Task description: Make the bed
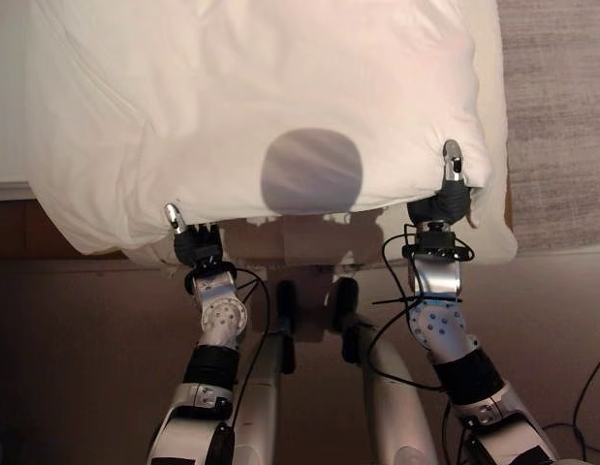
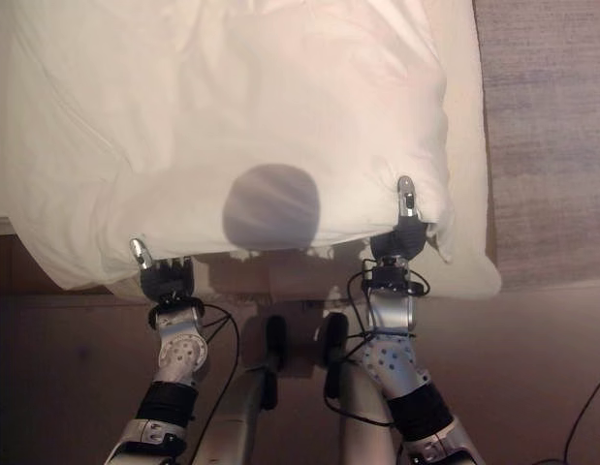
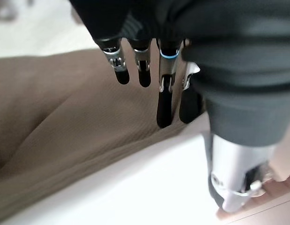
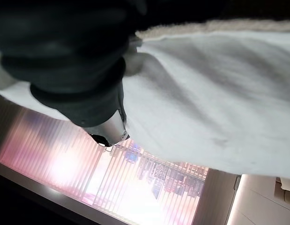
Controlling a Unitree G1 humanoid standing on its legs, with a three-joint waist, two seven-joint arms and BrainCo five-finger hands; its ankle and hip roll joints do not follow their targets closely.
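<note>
At the left of the head views, the left robot hand (image 1: 191, 242) sits at the near-left corner of the white duvet (image 1: 251, 107), its thumb lying on top of the cloth and its fingers tucked beneath the hem. In its own wrist view those fingers (image 3: 164, 101) hang fairly straight over a brown ribbed fabric (image 3: 65, 136) beside a white edge, so the hand looks open around the hem rather than closed on it.

The duvet is spread across the bed (image 1: 495, 247), puffed and creased, with its near edge raised off the foot of the mattress between the two hands.

At the right, the right robot hand (image 1: 452, 194) holds the near-right corner, thumb up on the cloth. Its wrist view shows white duvet draped over the dark cover and the fingers hidden, so I cannot tell how far they are curled.

I judge the task partway done: the cover is over the bed, but the near edge has yet to be drawn down, laid flat and smoothed. A grey rug (image 1: 556, 116) lies beyond the bed's right side.
</note>
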